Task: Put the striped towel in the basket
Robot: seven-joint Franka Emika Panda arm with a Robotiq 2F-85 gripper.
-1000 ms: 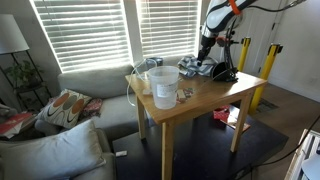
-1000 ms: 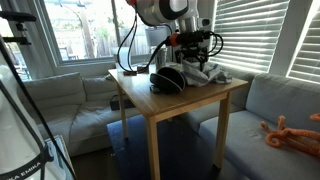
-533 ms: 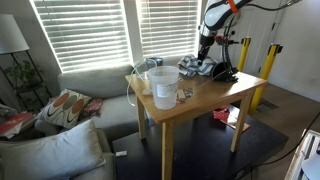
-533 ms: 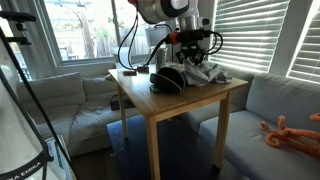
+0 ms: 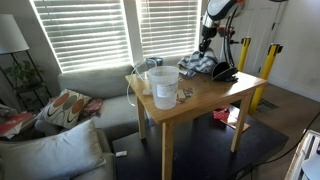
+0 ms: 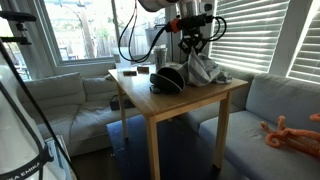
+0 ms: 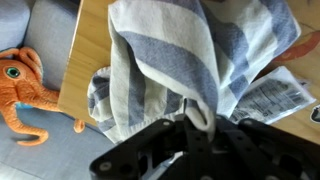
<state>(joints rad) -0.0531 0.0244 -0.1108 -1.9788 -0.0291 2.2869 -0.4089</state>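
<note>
Over the worktop (image 5: pixel 215 95), claw (image 5: pixel 206 42) clenched on a fold of the striped towel (image 5: pixel 199 63). Towel hangs from it, lower end bunched on the worktop's far right part, just beside a dark round holder (image 5: pixel 224 73). A white bucket (image 5: pixel 164 87) stands well to the left, nearer.

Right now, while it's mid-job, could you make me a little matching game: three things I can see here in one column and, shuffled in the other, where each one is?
Things:
1. striped towel
2. orange octopus toy
3. white bucket

Places:
A. standing on the wooden table
B. pinched in the claw and hanging from it
C. lying on the grey sofa

Pairs: 1-B, 2-C, 3-A
</note>
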